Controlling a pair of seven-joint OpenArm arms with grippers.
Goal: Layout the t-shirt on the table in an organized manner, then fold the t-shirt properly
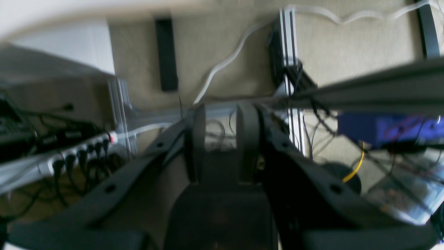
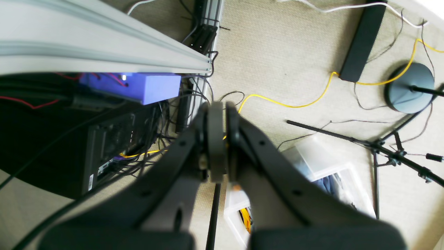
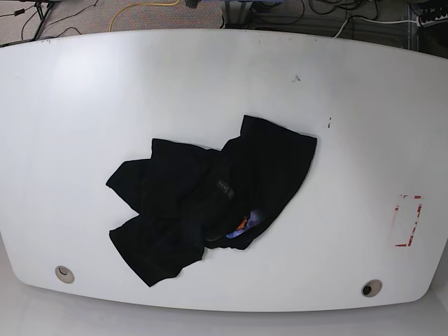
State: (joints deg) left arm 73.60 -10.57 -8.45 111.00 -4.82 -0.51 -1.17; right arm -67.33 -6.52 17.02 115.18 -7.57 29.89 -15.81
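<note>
The t-shirt [image 3: 210, 203] lies mid-table [image 3: 84, 91] — tape rectangle [image 3: 408, 221] well to its right

White table [image 3: 84, 91] (glossy); crumpled black t-shirt [image 3: 203, 199] lies mid-surface

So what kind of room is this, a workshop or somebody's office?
Probably a robotics lab set up in a carpeted office: a white table holding a crumpled black t-shirt, aluminium framing, and a power strip among loose cables on the floor.

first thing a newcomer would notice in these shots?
The black t-shirt lies crumpled in a heap mid-table, a blue-orange print patch peeking out, on the otherwise white table. A red tape rectangle marks its right side. Both wrist views show only cable-strewn floor, no cloth.
</note>
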